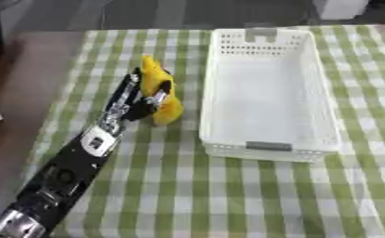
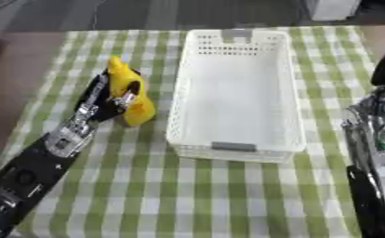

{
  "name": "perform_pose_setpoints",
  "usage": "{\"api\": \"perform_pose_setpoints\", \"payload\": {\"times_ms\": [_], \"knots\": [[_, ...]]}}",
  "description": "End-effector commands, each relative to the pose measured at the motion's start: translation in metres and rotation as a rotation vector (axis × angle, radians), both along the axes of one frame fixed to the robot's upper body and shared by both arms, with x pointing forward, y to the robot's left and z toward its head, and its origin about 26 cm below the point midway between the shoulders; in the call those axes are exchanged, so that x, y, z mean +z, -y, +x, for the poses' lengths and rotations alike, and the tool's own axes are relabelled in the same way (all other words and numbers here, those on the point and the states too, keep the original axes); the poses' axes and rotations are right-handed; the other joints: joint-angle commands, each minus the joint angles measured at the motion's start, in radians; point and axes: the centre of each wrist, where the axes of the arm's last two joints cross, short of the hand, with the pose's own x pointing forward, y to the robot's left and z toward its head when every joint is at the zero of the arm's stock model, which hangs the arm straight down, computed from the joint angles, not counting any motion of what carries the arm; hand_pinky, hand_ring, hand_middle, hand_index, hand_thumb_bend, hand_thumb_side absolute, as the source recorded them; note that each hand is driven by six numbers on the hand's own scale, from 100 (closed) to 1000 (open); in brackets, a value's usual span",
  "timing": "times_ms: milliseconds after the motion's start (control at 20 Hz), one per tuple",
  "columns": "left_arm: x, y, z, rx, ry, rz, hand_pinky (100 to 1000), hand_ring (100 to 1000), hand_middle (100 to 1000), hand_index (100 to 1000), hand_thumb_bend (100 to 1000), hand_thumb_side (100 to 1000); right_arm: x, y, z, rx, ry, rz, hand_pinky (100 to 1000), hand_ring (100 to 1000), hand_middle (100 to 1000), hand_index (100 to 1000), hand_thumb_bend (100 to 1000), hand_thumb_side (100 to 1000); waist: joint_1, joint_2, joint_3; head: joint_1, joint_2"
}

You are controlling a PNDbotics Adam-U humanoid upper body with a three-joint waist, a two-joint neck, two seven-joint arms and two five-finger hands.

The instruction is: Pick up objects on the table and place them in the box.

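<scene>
While curled, left hand fingers wrap the yellow object.

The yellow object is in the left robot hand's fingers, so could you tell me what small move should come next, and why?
Probably lift it and carry it right over the box's near wall. The left robot hand is curled round the yellow object, which stands beside the white box, whose inside looks empty.
</scene>
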Motion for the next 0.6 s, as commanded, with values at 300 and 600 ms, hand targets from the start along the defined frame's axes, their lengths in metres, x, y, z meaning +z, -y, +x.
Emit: {"api": "perform_pose_setpoints", "payload": {"times_ms": [300, 600], "knots": [[0.046, -0.008, 0.013, 0.027, 0.059, 0.026, 100, 100, 100, 329, 100, 549, 0.004, 0.005, -0.002, -0.020, 0.016, -0.009, 417, 631, 690, 760, 100, 946, 0.006, -0.031, 0.027, 0.013, -0.003], [0.075, -0.005, 0.023, 0.055, 0.098, 0.056, 100, 100, 100, 311, 100, 552, -0.002, 0.010, -0.003, -0.041, -0.002, -0.023, 417, 631, 690, 760, 100, 945, 0.012, -0.048, 0.048, 0.039, -0.003]]}}
